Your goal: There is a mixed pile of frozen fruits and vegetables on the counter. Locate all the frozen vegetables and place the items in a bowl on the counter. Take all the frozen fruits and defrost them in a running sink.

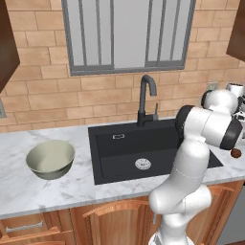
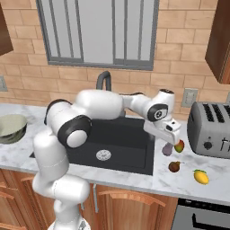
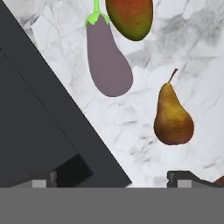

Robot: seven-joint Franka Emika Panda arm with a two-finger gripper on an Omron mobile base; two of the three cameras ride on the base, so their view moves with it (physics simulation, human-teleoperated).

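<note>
Wide-open, empty pincer [image 2: 168,140] hovers over the table [image 2: 188,182]; eggplant [image 3: 107,57] at twelve o'clock in hand view, pear [image 3: 173,119] at two; bowl [image 1: 50,159] and sink [image 1: 143,148] hold nothing, all sorting remains

No readable text, label, brand, number or sign on anything here.

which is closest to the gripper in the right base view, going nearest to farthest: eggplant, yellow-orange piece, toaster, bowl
1. Eggplant: on the counter just below the open gripper, by the sink's right edge.
2. Yellow-orange piece: farther right, toward the counter's front edge.
3. Toaster: at the far right, against the wall; close to call with the yellow-orange piece.
4. Bowl: far left, across the sink.
</note>
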